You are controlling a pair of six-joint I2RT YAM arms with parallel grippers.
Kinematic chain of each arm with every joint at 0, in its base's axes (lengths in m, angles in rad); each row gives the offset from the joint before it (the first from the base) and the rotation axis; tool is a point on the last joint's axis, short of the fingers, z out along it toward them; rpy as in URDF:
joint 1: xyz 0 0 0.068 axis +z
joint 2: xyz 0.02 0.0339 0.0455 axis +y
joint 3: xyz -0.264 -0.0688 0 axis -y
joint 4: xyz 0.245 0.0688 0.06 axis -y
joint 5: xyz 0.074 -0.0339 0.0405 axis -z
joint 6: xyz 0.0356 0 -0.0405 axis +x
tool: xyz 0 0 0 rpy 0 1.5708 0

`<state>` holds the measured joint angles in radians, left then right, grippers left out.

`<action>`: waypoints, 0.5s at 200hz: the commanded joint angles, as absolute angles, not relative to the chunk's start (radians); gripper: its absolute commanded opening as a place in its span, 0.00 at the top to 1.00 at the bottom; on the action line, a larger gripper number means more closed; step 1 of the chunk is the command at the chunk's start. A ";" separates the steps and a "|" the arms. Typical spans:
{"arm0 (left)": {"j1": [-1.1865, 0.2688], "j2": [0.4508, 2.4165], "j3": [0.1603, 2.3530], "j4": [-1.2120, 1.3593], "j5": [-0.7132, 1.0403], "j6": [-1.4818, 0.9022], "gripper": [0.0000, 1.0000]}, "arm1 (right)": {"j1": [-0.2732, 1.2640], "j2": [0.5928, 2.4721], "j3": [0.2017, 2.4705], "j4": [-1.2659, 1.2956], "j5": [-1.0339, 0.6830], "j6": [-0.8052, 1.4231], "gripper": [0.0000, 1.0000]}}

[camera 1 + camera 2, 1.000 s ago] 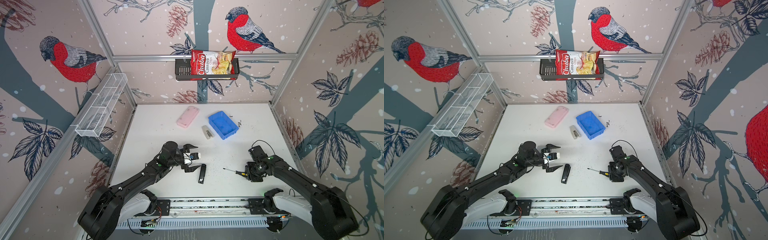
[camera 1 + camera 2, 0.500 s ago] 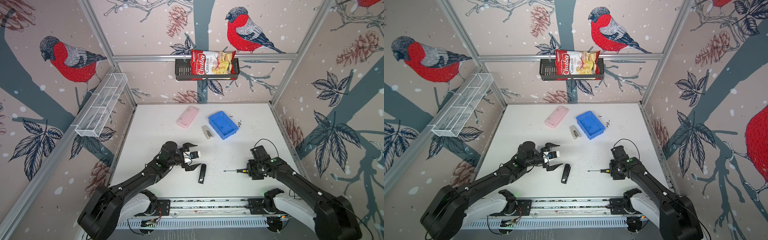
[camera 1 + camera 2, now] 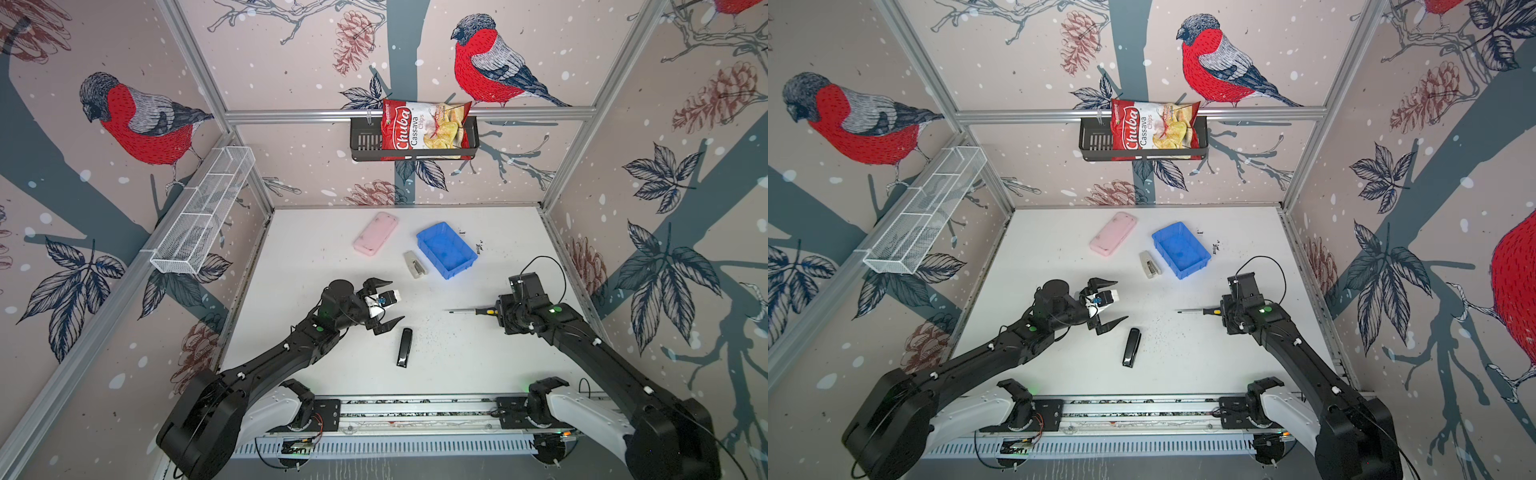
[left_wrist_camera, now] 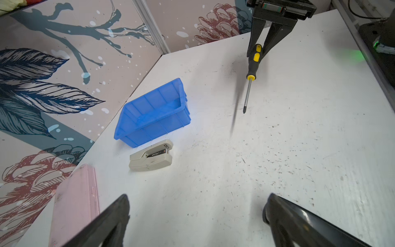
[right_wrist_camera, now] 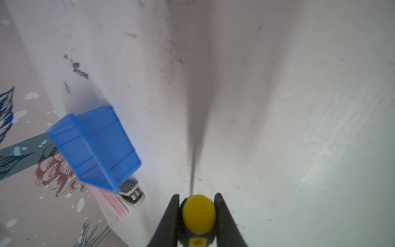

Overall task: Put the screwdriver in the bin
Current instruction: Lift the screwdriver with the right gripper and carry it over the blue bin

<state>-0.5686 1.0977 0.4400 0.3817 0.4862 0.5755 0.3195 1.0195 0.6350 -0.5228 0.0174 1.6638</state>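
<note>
In a top view, the blue bin [image 3: 446,249] sits on the white surface [image 3: 457,365], toward 1 o'clock from its middle. The left end effector [image 3: 397,301] hangs near the middle, jaws spread wide with nothing between them. The right end effector [image 3: 500,311], at 3 o'clock, is clamped on the handle of the screwdriver [image 3: 471,310]. The screwdriver's shaft points toward 9 o'clock and is raised off the surface. The bin lies at its 11 o'clock, well apart.

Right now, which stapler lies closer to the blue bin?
The grey stapler, right beside the bin; the black stapler lies near the left pincer.
</note>
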 commanded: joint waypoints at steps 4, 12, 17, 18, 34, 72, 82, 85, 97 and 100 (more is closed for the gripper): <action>-0.569 1.091 0.455 0.416 0.452 0.517 0.02 | 0.316 1.046 0.692 -0.474 0.053 1.608 0.97; -0.570 1.091 0.459 0.415 0.442 0.506 0.02 | 0.316 1.056 0.706 -0.460 0.054 1.605 0.97; -0.568 1.089 0.461 0.415 0.437 0.500 0.02 | 0.317 1.063 0.712 -0.450 0.054 1.603 0.97; -0.569 1.089 0.462 0.415 0.436 0.498 0.02 | 0.316 1.065 0.714 -0.448 0.054 1.604 0.97; -0.569 1.088 0.467 0.417 0.424 0.484 0.02 | 0.316 1.090 0.737 -0.420 0.046 1.606 0.98; -0.569 1.081 0.472 0.432 0.407 0.461 0.02 | 0.335 1.161 0.817 -0.361 0.061 1.610 0.99; -0.569 1.081 0.471 0.438 0.404 0.456 0.02 | 0.345 1.180 0.837 -0.339 0.073 1.616 0.99; -0.569 1.081 0.473 0.438 0.403 0.457 0.02 | 0.348 1.186 0.843 -0.334 0.074 1.617 0.99; -0.570 1.082 0.475 0.439 0.400 0.451 0.02 | 0.359 1.206 0.869 -0.310 0.083 1.624 0.99; -0.569 1.082 0.476 0.441 0.398 0.450 0.02 | 0.362 1.212 0.875 -0.303 0.086 1.624 0.99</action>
